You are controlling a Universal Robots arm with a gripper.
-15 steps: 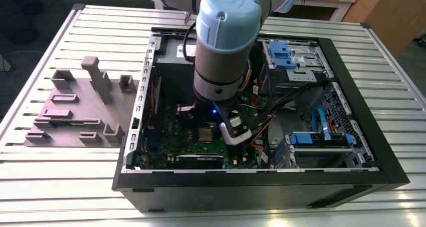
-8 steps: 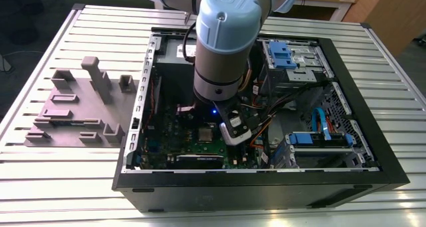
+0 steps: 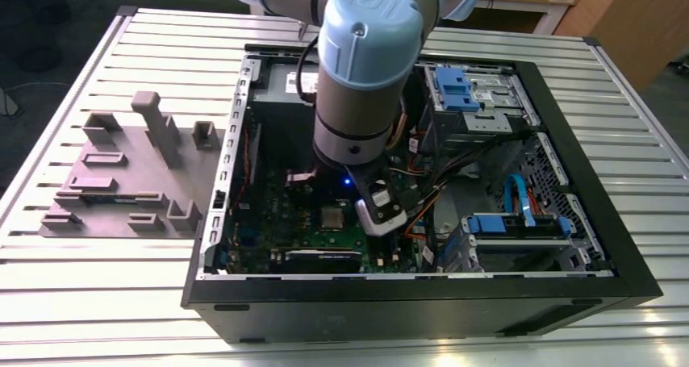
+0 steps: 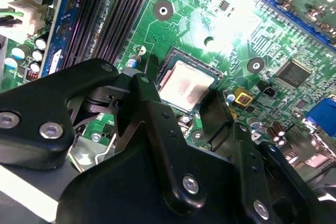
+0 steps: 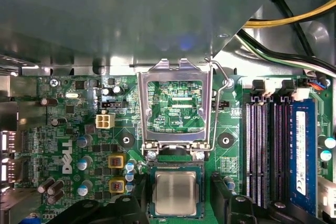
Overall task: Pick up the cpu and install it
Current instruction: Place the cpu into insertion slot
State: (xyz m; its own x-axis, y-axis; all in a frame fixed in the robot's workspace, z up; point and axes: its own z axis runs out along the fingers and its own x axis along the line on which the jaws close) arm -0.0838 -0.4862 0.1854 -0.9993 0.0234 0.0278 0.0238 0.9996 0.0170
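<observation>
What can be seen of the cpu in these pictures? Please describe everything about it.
The cpu is a small flat square chip with a dull silvery metal top and a thin rim. It lies flat, top up, in its socket on the green motherboard, beside the black memory slots. The socket's metal cover frame stands swung open, so nothing covers it. The gripper is open, a black finger at each of two opposite sides; they appear not to touch it.
</observation>
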